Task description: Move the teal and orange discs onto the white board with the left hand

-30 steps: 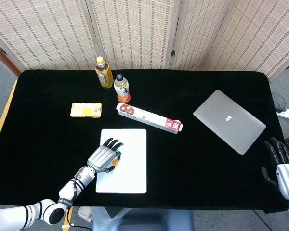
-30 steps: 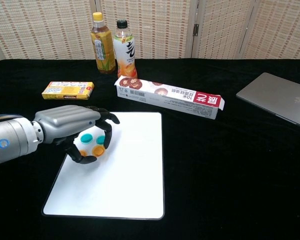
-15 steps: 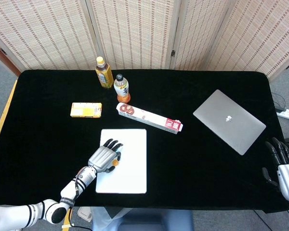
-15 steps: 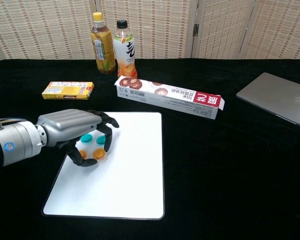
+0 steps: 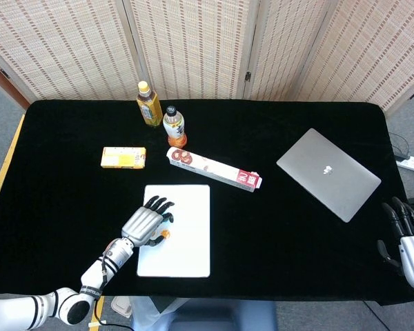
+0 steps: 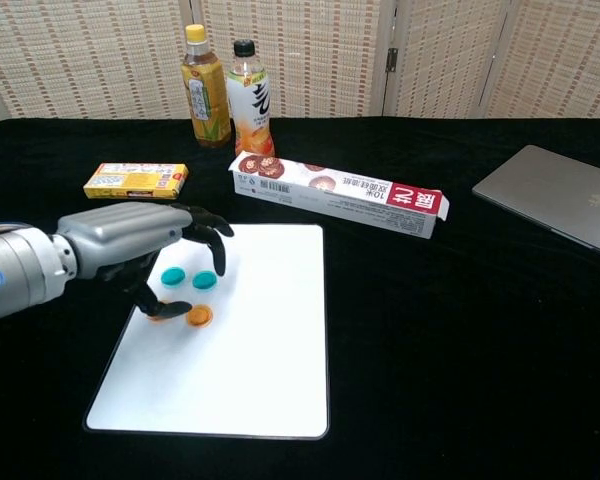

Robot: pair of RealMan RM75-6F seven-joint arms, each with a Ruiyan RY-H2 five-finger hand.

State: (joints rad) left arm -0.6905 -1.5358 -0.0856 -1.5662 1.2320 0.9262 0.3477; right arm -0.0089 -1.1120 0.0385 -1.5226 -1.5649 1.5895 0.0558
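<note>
Hovering over the far-left part of the white board (image 6: 250,350), our left hand (image 6: 145,245) holds nothing; its fingers (image 6: 212,243) are spread and curl down above the discs. Discs lie on the board under and just right of the hand: two teal discs (image 6: 204,281) side by side, and the orange disc (image 6: 199,316) closer to the board's near edge. A second orange one by the thumb is partly hidden; we cannot tell if the thumb touches it. In the head view only an orange speck (image 5: 166,234) shows beside the hand (image 5: 144,223); the teal ones are covered.

From the board, our left hand is right over it, while our right hand (image 5: 408,241) sits well apart at the far right table edge, fingers apart, empty. We judge the placing done or nearly so; the next move is probably lifting the hand clear to the left without dragging discs.

Board lies flat on a black tablecloth (image 6: 460,330). Beyond the board: a long snack box (image 6: 340,196), a yellow box (image 6: 136,180), two bottles (image 6: 228,95). Right of the board: a closed laptop (image 6: 565,195). Woven screens (image 5: 193,41) stand behind the table.
</note>
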